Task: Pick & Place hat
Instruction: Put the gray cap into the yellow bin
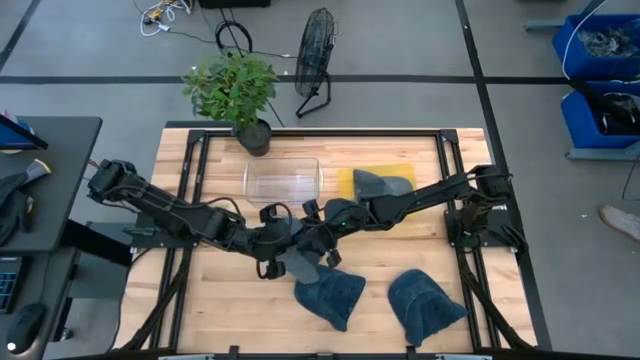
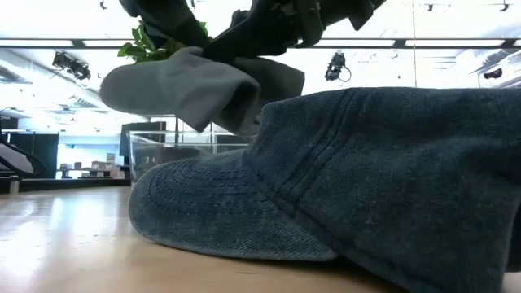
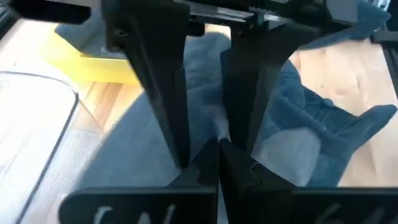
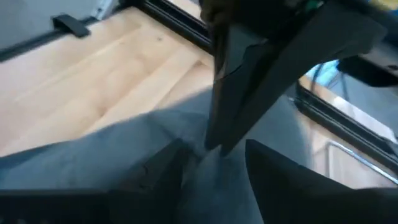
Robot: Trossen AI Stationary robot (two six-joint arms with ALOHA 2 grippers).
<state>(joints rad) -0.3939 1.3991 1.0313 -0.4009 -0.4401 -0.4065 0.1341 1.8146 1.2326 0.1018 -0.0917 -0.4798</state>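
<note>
Both arms meet over the middle of the wooden desk [image 1: 200, 300], the left holding one grey hat [image 1: 303, 264] between them, lifted clear of the wood. The left tool [image 1: 283, 243] comes in from the left and is pinched narrow on the grey fabric; its wrist view shows the two fingers [image 3: 163, 93] close together with cloth between them. The right tool [image 1: 322, 232] reaches in from the right and is still closing on the same hat [image 4: 124, 155].

Just near of the held hat lies a blue denim cap [image 1: 330, 297], and right of that a second blue denim cap [image 1: 425, 303]; the first fills the low view [image 2: 342, 187], blocking most of the desk behind. Farther back stand a clear plastic bin [image 1: 283, 179], another grey hat [image 1: 380, 183] on a yellow sheet [image 1: 347, 184], and a potted plant [image 1: 238, 95] at the far edge.
</note>
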